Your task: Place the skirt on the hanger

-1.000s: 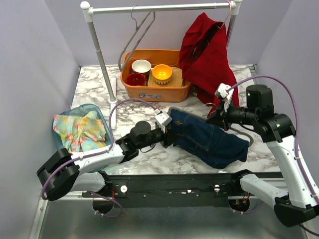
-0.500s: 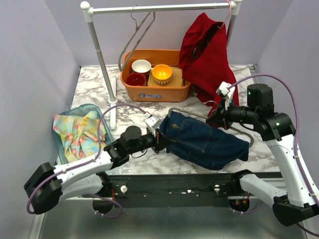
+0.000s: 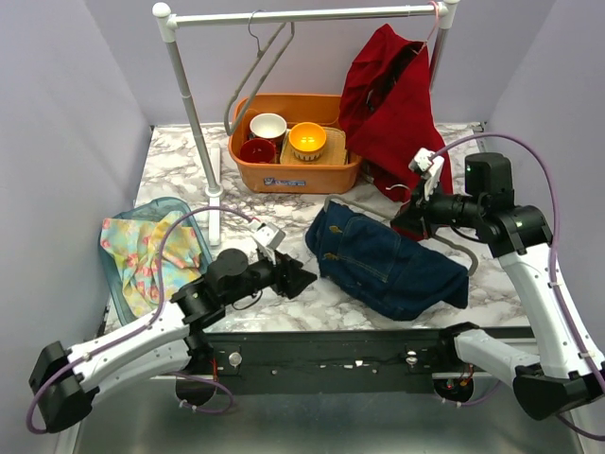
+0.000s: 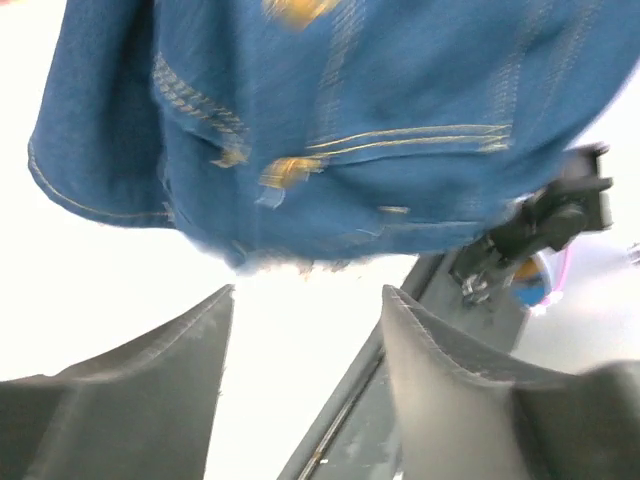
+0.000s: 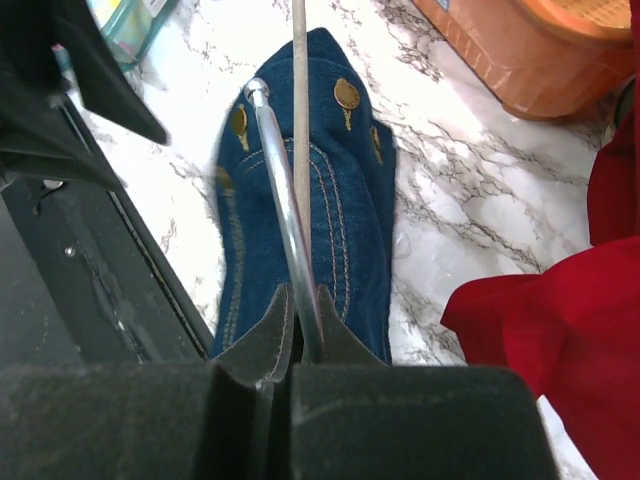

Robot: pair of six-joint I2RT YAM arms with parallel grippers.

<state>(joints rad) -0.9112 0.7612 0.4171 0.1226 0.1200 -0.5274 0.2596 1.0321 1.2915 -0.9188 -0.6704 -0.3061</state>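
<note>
The denim skirt (image 3: 388, 263) hangs above the marble desk (image 3: 175, 165), with its waistband end toward the left arm. The left fingers (image 3: 302, 280) stand wide apart and hold nothing. They are just left of the waistband and clear of the cloth. The right fingers (image 3: 408, 219) are clamped tight on the wire hanger (image 3: 354, 206) at the skirt's far edge. In the right wrist view, the hanger's bar runs from the grip out over the buttoned denim. Whether the wire passes inside the skirt cannot be told. A red garment (image 3: 392, 104) hangs from the rail (image 3: 302, 15) behind.
</note>
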